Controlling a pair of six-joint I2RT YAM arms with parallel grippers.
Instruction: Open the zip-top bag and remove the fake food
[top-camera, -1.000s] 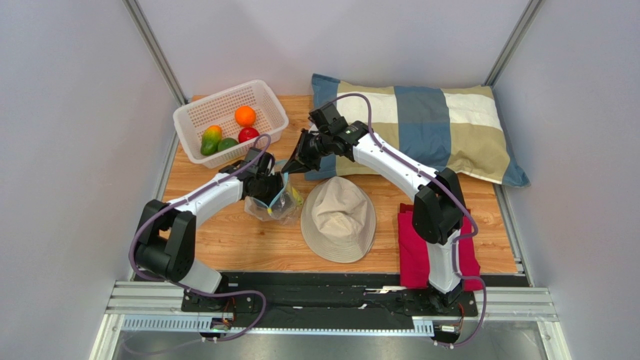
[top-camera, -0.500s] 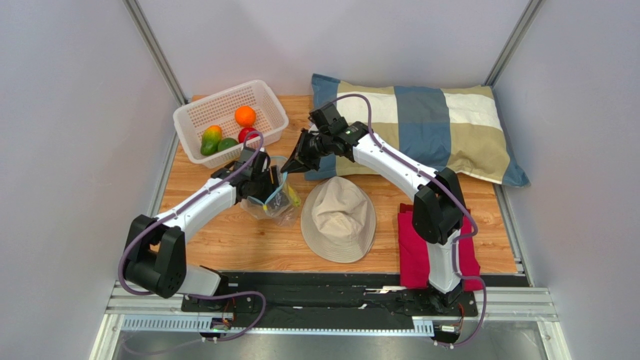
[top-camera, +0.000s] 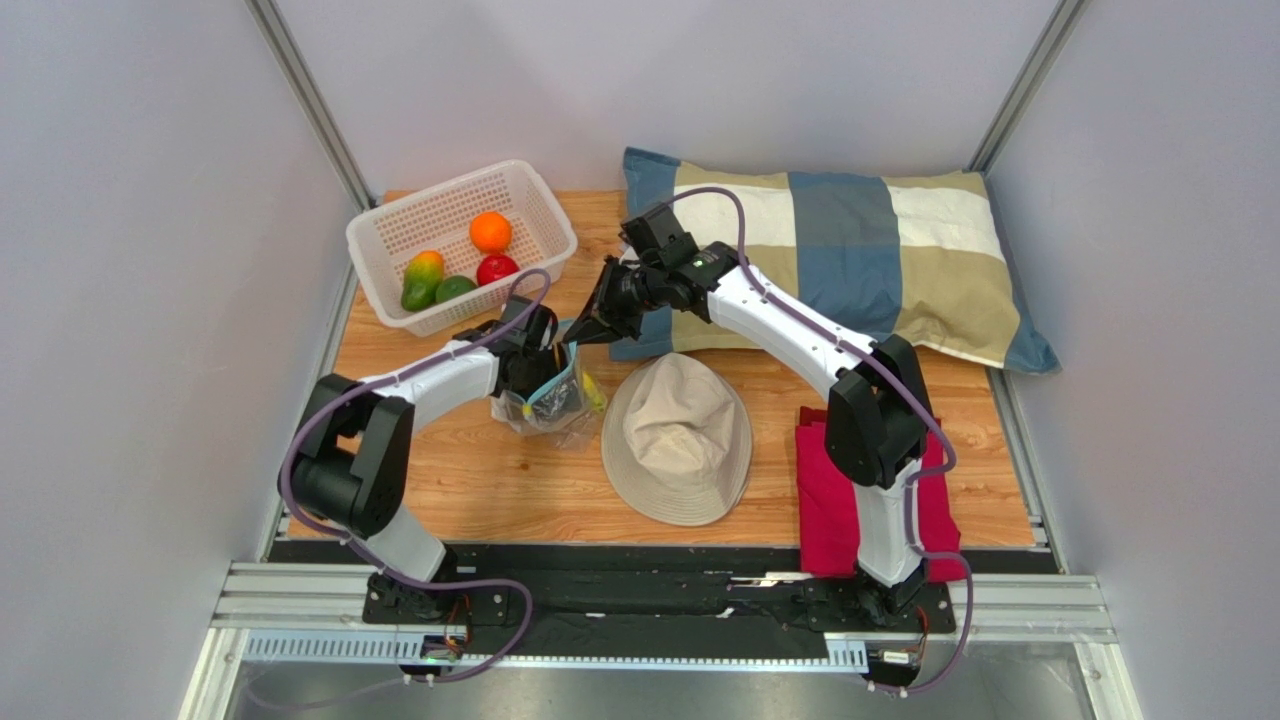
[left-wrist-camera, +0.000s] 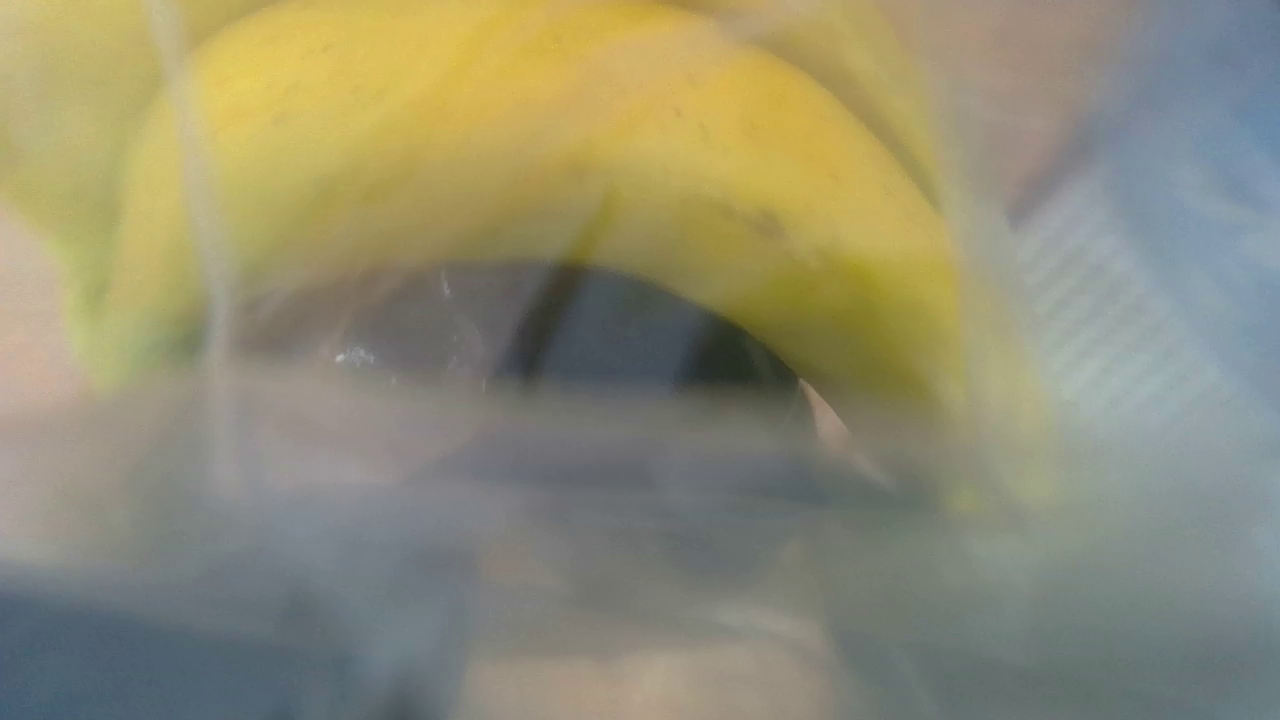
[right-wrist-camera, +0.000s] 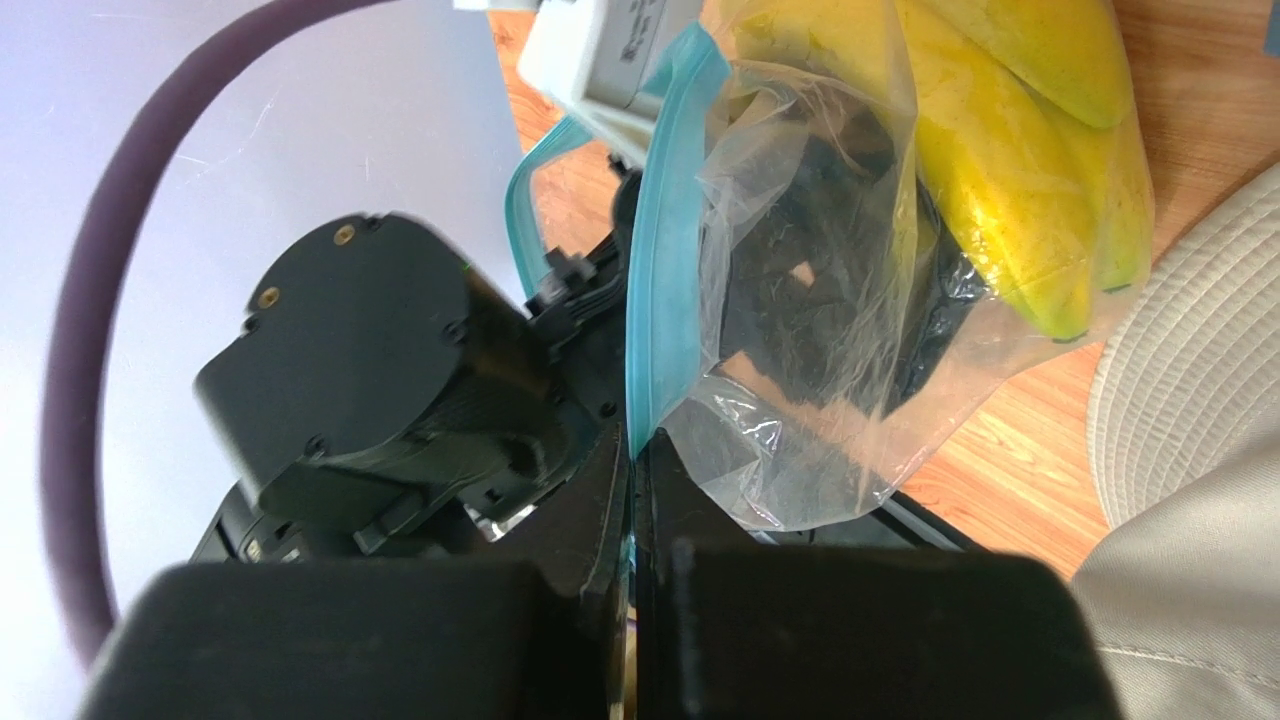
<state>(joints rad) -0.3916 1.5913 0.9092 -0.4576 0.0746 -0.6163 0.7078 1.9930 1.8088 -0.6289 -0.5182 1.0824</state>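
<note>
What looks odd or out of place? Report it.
Nothing spilled or damaged. Only the zip-top bag sits askew: the right gripper pinches its blue zip strip, holding the mouth open, with bananas inside.

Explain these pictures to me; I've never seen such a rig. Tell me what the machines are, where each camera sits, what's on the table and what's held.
Two robot arms are bolted at the near edge of a table. One picture looks down from above; the other two come from a camera on each wrist. On the table lie a white basket with fruit, a beige hat, a checked pillow and a red cloth. The right gripper is shut on the blue rim of a clear zip-top bag. The left gripper reaches into the bag's mouth, so its camera sees yellow bananas up close; it is partly open.
</note>
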